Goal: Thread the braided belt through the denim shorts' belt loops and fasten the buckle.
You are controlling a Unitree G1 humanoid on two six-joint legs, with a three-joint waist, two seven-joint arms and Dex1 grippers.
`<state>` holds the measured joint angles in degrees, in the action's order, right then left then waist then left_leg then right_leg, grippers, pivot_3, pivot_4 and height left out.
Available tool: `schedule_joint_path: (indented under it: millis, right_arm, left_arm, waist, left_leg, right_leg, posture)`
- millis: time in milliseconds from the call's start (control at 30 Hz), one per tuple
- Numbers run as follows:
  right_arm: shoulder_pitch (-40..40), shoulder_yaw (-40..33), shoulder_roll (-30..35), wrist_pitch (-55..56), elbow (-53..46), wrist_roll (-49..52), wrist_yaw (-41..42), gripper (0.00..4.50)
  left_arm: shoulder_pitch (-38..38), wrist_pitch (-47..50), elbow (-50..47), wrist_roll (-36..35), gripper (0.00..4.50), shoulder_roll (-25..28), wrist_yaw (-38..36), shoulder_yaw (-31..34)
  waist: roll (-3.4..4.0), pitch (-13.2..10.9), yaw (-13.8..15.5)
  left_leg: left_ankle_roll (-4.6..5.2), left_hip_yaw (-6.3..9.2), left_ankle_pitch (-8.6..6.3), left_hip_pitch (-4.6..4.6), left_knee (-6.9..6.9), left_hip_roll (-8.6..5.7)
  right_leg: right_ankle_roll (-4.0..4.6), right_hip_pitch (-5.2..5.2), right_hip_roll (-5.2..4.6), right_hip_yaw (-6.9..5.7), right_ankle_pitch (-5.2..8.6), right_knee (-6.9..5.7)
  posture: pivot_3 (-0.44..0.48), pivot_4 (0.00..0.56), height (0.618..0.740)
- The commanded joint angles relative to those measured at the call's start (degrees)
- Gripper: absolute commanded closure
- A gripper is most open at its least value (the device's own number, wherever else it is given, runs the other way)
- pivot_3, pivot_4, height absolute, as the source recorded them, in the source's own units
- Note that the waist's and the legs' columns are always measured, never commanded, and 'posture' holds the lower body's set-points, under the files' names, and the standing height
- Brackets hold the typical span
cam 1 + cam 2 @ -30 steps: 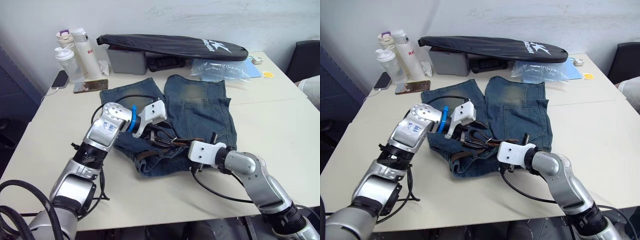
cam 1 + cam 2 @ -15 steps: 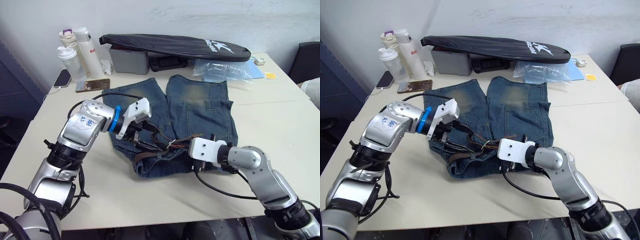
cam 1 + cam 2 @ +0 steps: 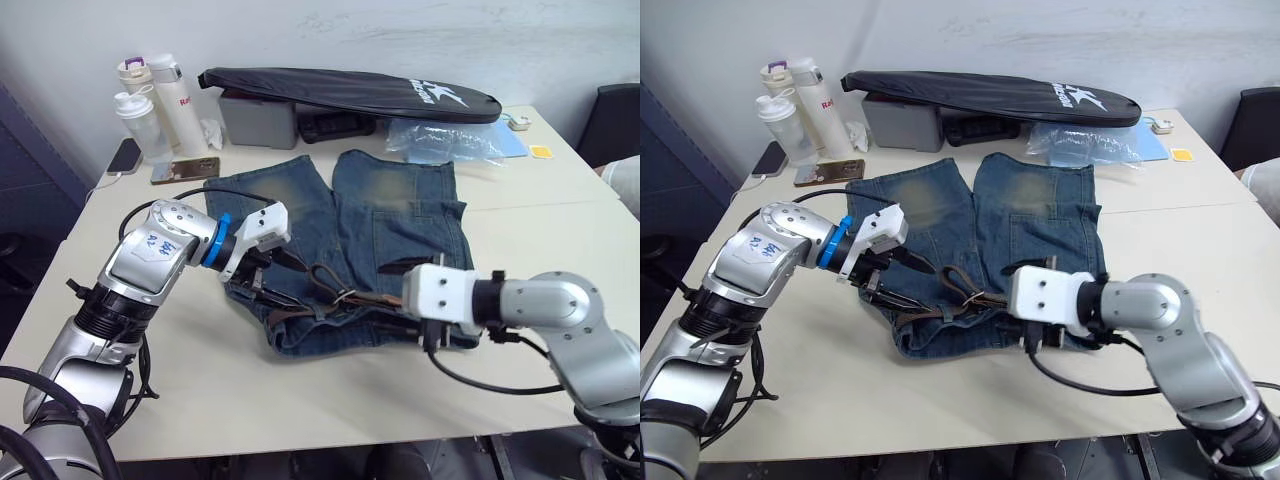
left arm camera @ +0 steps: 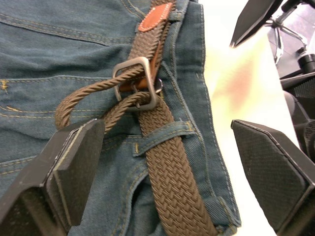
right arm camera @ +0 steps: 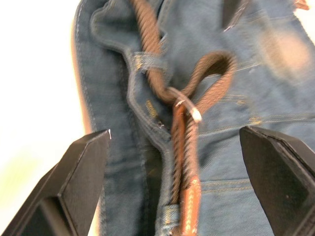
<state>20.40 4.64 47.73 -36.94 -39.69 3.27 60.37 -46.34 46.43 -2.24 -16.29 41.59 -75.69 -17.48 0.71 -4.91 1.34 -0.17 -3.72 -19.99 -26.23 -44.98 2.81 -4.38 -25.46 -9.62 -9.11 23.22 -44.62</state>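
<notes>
A long black zipped fabric bag (image 3: 350, 91) lay across a grey box (image 3: 258, 120); three plastic bottles (image 3: 150, 108) stood nearby.

denim shorts (image 3: 395, 215) flat on table | braided belt (image 4: 167, 172) under belt loops (image 4: 160, 137), looped through buckle (image 4: 135, 83)

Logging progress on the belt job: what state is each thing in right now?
braided belt: through belt loops, its end looped through the buckle.
buckle: belt passed through it.
belt loops: at least two hold the belt.
denim shorts: lying flat on the table.
left claw: open, empty.
right claw: open, empty.
</notes>
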Motion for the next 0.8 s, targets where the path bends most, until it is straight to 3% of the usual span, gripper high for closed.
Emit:
schedule_joint_path:
  millis: [33, 400, 800]
  right_arm:
    - [0.68, -2.98, 3.43, 7.47, 7.26, -2.64, -2.43, 0.1]
    - [-3.5, 1.03, 5.11, 16.64, 11.25, -6.01, -4.08, 0.1]
    - [-4.22, 3.57, 3.46, 21.0, 14.15, -9.55, -6.81, 0.1]
  left_arm:
    - [1.83, 4.19, -5.33, -4.65, 0.0, 2.04, -0.94, 3.15]
    - [7.28, 9.31, -10.1, -8.92, 0.0, 6.15, 3.73, 7.0]
    - [7.6, 9.86, -10.38, -10.53, 0.0, 6.74, 6.55, 6.9]
  waist:
    - [-0.01, 0.0, -0.05]
    - [-0.02, -0.01, -0.02]
    - [-0.02, -0.01, 0.02]
  left_leg:
    - [0.0, -0.02, 0.0, 0.0, 0.0, -0.02]
    - [0.03, -0.05, 0.02, 0.02, -0.03, 0.0]
    - [0.03, -0.07, 0.02, -0.02, -0.03, 0.02]
  right_leg:
    - [0.0, 0.0, -0.01, 0.02, 0.0, 0.01]
    - [0.02, 0.01, -0.04, 0.07, 0.01, 0.06]
    - [0.03, 0.01, -0.09, 0.11, 0.02, 0.11]
  posture:
    - [0.0, 0.15, 0.622]
    - [0.0, 0.15, 0.622]
    - [0.0, 0.15, 0.622]
